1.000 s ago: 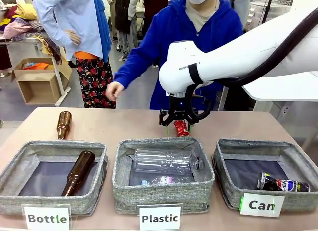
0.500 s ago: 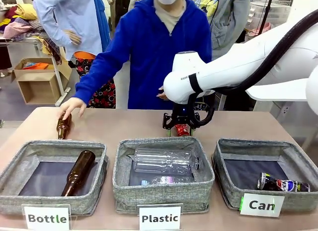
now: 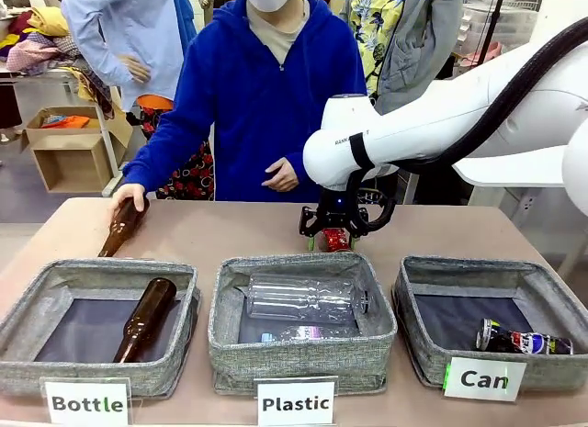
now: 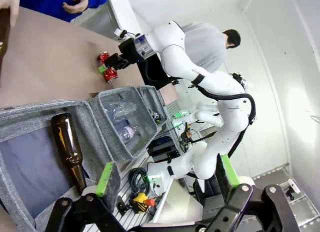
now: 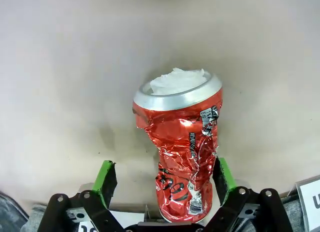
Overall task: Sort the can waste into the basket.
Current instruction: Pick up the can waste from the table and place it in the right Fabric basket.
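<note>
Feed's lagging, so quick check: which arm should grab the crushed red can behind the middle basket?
Right. The right gripper is already down at the red can, jaws open on either side of it. The left gripper hangs back to the left of the Bottle basket, far from it.

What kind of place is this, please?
Probably a robotics lab set up for waste sorting: a white robot arm works over a table with grey baskets signed "Bottle", "Plastic" and "Can"; another robot stands behind.
</note>
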You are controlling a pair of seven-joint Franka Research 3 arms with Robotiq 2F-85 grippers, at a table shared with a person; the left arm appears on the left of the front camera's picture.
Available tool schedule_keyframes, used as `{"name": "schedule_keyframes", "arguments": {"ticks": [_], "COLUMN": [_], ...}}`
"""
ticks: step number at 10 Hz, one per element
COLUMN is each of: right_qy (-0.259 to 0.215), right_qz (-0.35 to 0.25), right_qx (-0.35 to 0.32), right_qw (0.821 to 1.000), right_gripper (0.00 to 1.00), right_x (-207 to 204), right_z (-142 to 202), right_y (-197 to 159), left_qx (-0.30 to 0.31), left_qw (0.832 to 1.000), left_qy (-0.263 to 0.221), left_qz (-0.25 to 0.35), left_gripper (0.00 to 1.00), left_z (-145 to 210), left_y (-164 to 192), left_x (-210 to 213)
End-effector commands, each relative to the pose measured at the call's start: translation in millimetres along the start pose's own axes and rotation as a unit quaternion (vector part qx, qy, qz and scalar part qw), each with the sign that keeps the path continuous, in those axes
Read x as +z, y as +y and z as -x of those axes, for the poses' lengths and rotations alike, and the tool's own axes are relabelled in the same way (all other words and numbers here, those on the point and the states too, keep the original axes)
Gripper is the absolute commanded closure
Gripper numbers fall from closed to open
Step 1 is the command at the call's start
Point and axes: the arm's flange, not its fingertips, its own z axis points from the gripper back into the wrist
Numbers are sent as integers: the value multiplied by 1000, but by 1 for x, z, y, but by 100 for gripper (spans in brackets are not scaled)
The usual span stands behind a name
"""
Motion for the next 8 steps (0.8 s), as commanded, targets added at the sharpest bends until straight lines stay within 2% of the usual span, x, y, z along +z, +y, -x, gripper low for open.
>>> {"name": "schedule_keyframes", "arguments": {"ticks": [1, 2, 3, 4, 5, 7, 8], "right_qy": [3, 2, 1, 4, 5, 10, 11], "right_qz": [-11, -11, -4, -5, -6, -7, -5], "right_qx": [12, 13, 14, 15, 15, 12, 12], "right_qw": [1000, 1000, 1000, 1000, 1000, 1000, 1000], "right_gripper": [0, 0, 42, 59, 100, 100, 86], "right_x": [4, 4, 3, 1, 3, 4, 3], "right_z": [-5, -5, -5, -6, -6, -9, -9], "right_y": [-5, -4, -3, -3, -5, -6, -7], "left_qx": [4, 4, 4, 4, 4, 6, -28], "left_qw": [1000, 1000, 1000, 1000, 1000, 1000, 999], "left_qy": [5, 5, 5, 5, 5, 11, -8], "left_qz": [9, 9, 9, 9, 9, 5, 31], "left_gripper": [0, 0, 0, 0, 0, 0, 0], "left_z": [-1, -1, -1, -1, -1, 0, -2], "left_y": [3, 3, 3, 3, 3, 5, -26], "left_x": [-10, -10, -10, -10, -10, -9, 17]}}
